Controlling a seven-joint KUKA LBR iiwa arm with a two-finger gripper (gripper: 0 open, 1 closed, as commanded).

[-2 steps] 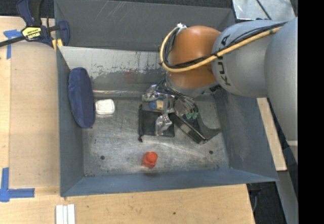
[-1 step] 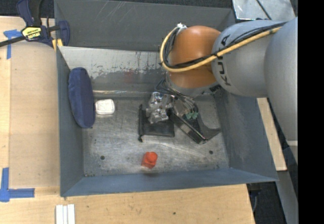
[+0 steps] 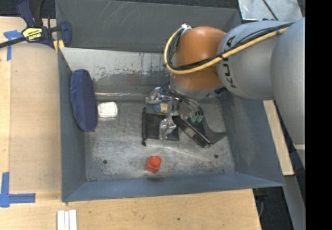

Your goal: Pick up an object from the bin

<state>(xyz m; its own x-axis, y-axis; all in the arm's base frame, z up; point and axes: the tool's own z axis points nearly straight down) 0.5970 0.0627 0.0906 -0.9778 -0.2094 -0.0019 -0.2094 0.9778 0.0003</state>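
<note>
The end effector (image 3: 167, 126) is over a flat black object (image 3: 151, 127) in the middle of the grey metal bin (image 3: 129, 26), partly hiding it. Whether it is released or clenched, I cannot tell.

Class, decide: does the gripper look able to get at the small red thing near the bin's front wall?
Probably yes: the red thing lies alone on the bin floor, nothing covering it, a short way from the gripper.

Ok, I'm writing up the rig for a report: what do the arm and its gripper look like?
The arm is a thick, rounded silver-grey tube with dark KUKA lettering. An orange domed cover caps its wrist, and a yellow cable loops over it. The gripper below is small, shiny bare metal on darker parts.
</note>
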